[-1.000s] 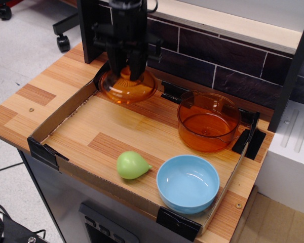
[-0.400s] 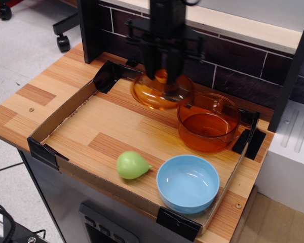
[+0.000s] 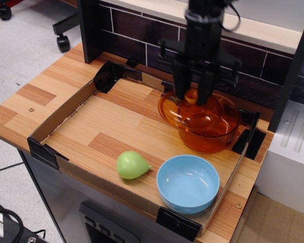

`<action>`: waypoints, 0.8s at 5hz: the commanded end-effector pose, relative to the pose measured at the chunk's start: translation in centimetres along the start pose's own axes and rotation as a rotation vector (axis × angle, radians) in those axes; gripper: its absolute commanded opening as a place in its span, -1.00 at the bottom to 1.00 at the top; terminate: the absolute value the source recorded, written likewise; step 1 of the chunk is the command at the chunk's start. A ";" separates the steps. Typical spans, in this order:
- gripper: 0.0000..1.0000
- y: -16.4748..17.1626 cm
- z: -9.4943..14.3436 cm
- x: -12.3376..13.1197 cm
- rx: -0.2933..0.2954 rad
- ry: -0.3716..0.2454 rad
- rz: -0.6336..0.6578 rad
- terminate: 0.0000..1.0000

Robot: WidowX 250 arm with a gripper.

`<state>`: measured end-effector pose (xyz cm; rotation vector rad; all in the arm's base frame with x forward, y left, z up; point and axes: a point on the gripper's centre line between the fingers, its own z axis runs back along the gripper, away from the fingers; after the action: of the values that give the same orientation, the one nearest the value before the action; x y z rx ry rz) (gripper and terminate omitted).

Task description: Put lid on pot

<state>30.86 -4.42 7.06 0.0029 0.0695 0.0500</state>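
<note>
1. There is just one camera view.
2. It sits high up, in front of the desk [image 3: 35, 98] and off to one side, so the desk edges run slanted across the picture.
3. It looks down and toward the dark brick wall [image 3: 142, 30] behind the desk.
4. It is near enough to fit almost the whole desk top, with some floor [image 3: 20, 45] past the desk's left side.

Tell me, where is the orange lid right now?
The lid hangs from the claw by its knob, at the back right of the tray. It overlaps the left part of the orange pot, behind the blue bowl.
</note>
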 end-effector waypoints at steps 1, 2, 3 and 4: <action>-1.00 -2.1 -0.1 2.0 -0.003 -0.066 -0.012 -1.00; -1.00 -2.4 -0.4 2.4 -0.014 -0.080 -0.026 -1.00; -1.00 -2.2 -0.4 2.7 -0.013 -0.108 -0.030 -1.00; -1.00 -1.8 -0.3 3.0 -0.034 -0.122 -0.024 -1.00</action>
<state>33.18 -6.38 5.61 -0.0240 -0.0047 0.0343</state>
